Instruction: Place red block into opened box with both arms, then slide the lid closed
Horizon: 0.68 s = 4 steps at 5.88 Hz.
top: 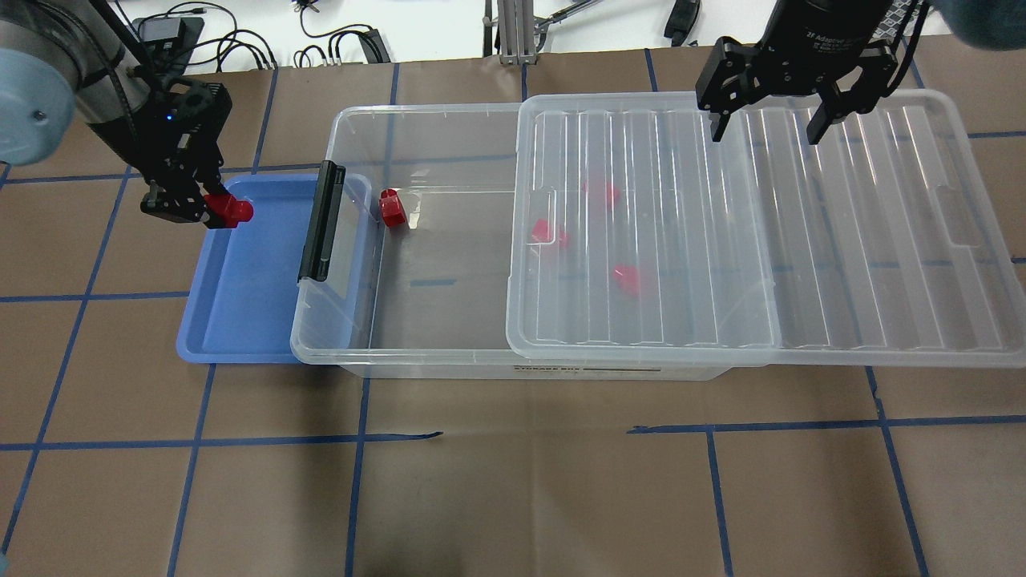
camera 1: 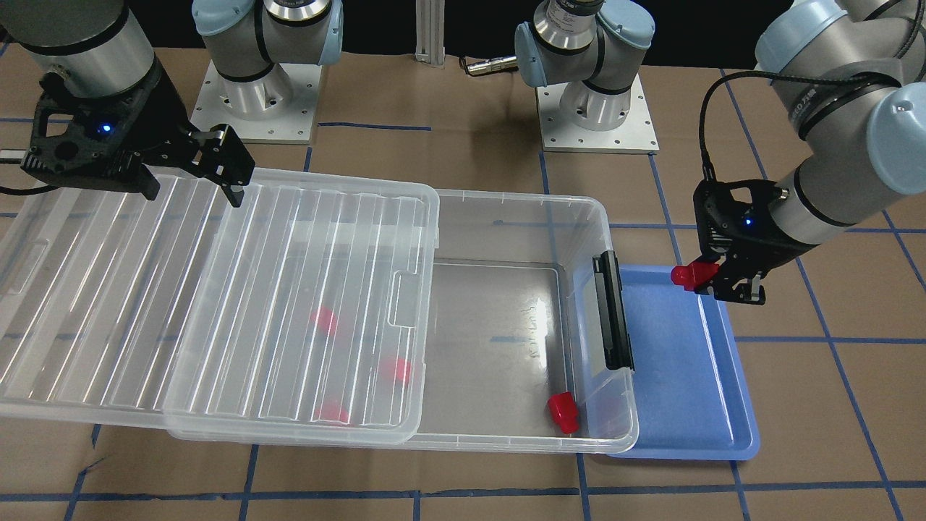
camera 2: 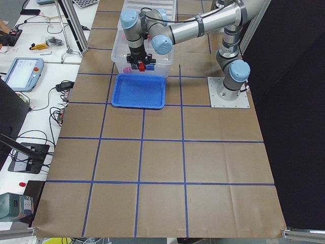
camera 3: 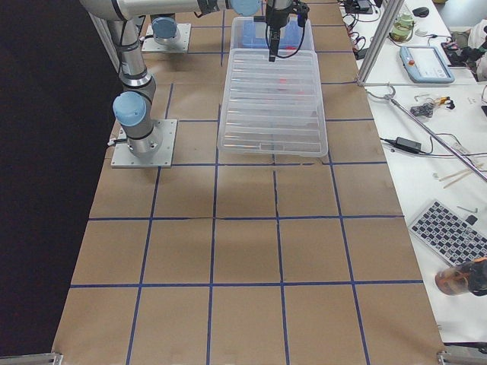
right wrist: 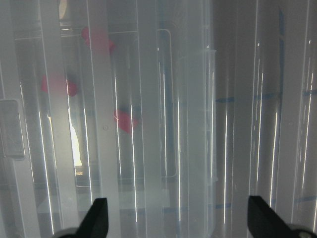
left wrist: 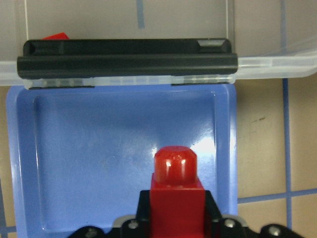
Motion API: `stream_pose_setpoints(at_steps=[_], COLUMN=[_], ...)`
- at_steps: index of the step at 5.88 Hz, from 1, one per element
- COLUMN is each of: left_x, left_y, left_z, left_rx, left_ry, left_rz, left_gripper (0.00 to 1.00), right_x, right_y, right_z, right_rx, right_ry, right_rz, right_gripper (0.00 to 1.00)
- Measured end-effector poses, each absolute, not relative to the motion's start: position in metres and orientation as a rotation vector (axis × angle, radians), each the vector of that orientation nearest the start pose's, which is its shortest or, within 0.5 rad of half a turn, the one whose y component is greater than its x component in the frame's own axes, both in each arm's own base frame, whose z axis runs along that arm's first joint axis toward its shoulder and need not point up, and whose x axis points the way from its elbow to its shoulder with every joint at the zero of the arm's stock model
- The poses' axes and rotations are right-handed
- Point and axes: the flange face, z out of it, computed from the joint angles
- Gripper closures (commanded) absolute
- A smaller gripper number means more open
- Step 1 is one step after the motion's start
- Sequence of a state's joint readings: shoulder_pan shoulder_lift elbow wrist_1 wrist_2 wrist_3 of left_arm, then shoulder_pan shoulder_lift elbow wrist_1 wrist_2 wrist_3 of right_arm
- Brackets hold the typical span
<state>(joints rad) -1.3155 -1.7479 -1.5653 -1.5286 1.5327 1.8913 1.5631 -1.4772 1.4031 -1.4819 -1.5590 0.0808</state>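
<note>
My left gripper [top: 200, 207] is shut on a red block [top: 230, 209], held high above the far side of the blue tray, stub pointing at the box. In the left wrist view the block [left wrist: 173, 181] sits between the jaws, facing the black latch bar [left wrist: 126, 58]. The clear box [top: 417, 365] is half open. Its ribbed lid [top: 842, 240] covers the right half and overhangs the end. One red block [top: 392, 208] lies in the open part by the latch end; three more [top: 629, 279] show through the lid. My right gripper [top: 765, 128] hangs open over the lid's far edge.
The blue tray [top: 240, 312] lies against the box's latch end with nothing resting on it. Both arm bases [camera 1: 597, 108] are bolted at the robot's side of the table. Brown paper with blue tape lines [top: 513, 433] stretches in front of the box.
</note>
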Motion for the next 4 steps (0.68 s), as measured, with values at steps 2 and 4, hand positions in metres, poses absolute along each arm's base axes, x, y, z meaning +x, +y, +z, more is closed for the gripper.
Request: stream_pose_setpoints(at_steps=[2, 4], left_x=[-0.038, -0.130], left_y=[-0.555, -0.556], left_z=[0.423, 0.427], left_rx=[-2.123, -2.071], left_ry=[-2.128, -2.219], left_rz=[0.006, 0.034], left_gripper=[1.00, 1.00], right_x=[0.130, 0.130], right_y=[-0.530, -0.530], right_z=[0.513, 0.513], right_rx=[0.137, 0.138], right_ry=[3.128, 3.128], right_rz=[0.024, 0.024], right_gripper=[0.00, 0.00])
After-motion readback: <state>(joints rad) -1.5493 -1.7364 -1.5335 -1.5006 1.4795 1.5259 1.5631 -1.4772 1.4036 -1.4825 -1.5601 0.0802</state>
